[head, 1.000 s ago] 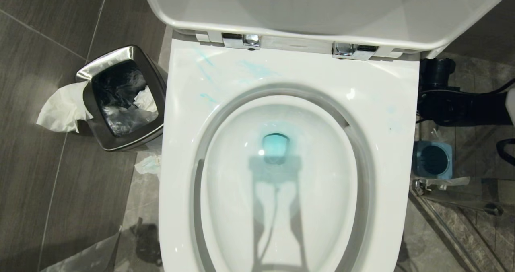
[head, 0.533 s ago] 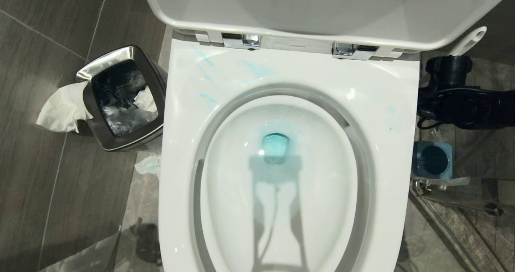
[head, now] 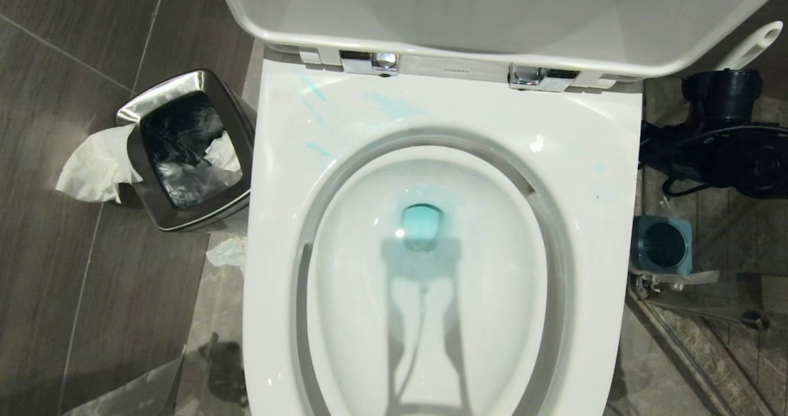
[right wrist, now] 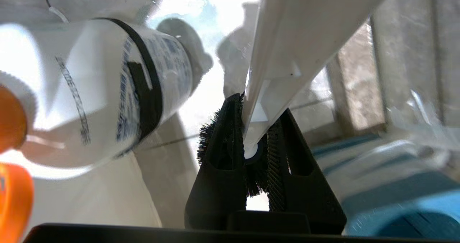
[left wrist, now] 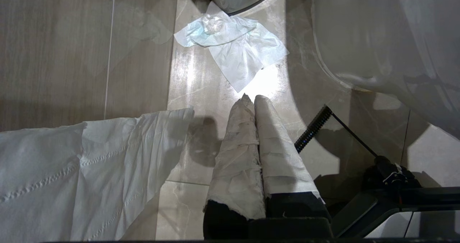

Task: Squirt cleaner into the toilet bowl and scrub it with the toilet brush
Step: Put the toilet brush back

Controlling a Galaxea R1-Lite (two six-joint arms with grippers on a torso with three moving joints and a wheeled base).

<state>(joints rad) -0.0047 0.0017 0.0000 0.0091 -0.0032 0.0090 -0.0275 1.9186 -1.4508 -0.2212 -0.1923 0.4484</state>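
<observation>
Right gripper (right wrist: pixel 257 142) clamps the toilet brush (right wrist: pixel 287 56) — slim white handle, black bristles — beside the toilet bowl (head: pixel 443 268).

This is a bathroom. A big white toilet bowl (head: pixel 431 268) with its lid up stands on dark floor tiles (head: pixel 61 127). A small steel bin (head: pixel 188 151) sits left of the toilet, and a blue brush holder (head: pixel 662 244) sits on its right.

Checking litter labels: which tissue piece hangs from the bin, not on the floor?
The big white tissue draped over the bin's left rim. The small crumpled tissue lies on the floor beside the toilet bowl.
</observation>
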